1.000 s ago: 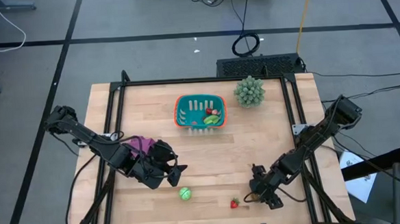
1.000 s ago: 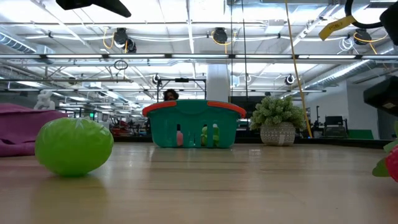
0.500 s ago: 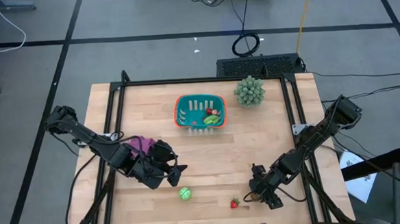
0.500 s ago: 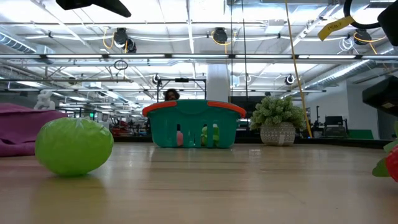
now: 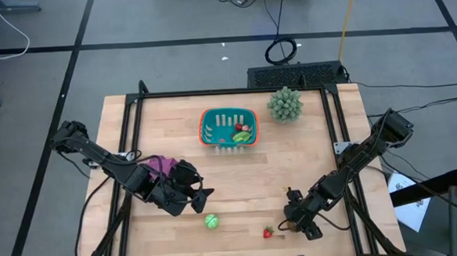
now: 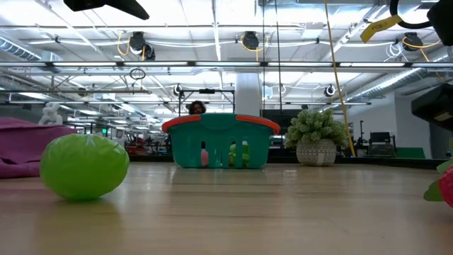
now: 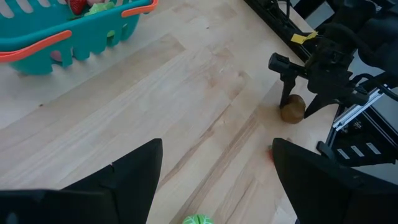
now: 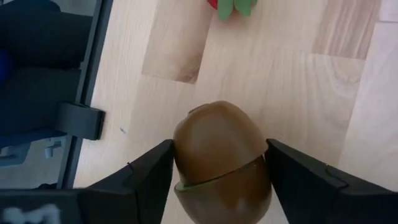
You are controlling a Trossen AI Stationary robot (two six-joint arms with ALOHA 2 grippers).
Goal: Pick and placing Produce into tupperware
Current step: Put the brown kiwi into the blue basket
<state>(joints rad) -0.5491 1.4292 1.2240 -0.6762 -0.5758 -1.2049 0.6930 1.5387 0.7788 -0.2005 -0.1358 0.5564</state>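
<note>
I see my right gripper (image 8: pixel 217 163) with jaws touching the brown kiwi (image 8: pixel 221 155) on the pale wooden bench (image 5: pixel 293 164), left gripper (image 7: pixel 214 180) open.

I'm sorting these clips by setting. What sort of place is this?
Probably a big open robotics lab or workshop: the low view shows exposed ceiling trusses with hanging lights and workstations behind the basket, and the high view shows a framed wooden table on a taped concrete floor.

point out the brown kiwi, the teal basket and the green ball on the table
brown kiwi (image 8: pixel 221 155), right wrist view, on its rounded top between the right gripper's fingers
teal basket (image 6: pixel 219 145), low view, on its front slotted wall
green ball (image 5: pixel 211 221), high view, on its centre
</note>
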